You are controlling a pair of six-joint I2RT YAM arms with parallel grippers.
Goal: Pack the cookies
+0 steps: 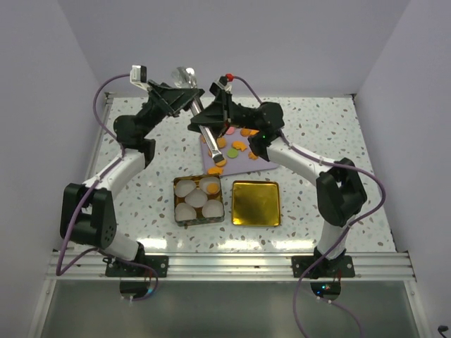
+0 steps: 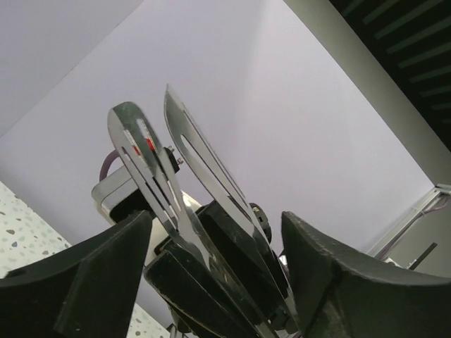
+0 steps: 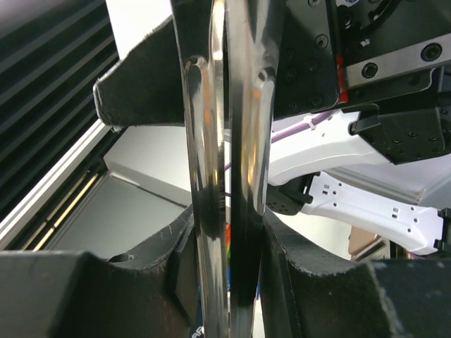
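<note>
- Top view, nearest the arm bases: an open tin [image 1: 199,223] holds white paper cups [image 1: 197,199]. A gold lid [image 1: 256,203] lies just to its right.
- Behind those, the cookies [image 1: 239,146] lie scattered on a pale mat [image 1: 236,165]. Most are orange and one is green.
- Above the mat, metal tongs [image 1: 204,127] hang slanted. Their long axis runs from low over the mat's left part up and away toward the back wall.
- The right gripper [image 1: 209,116] is clamped across the tongs about mid-length. Its wrist view shows both pads pressing the blades nearly together.
- The left gripper [image 1: 184,98] sits higher along the same tongs. Its fingers are spread wide on either side of the blades and do not appear to squeeze them.
- The cookies lie below and to the right of the low end, closer to the right arm. My guess is the left gripper closes on the tongs next, as the right one opens. I cannot settle which end of the tongs does the gripping.
</note>
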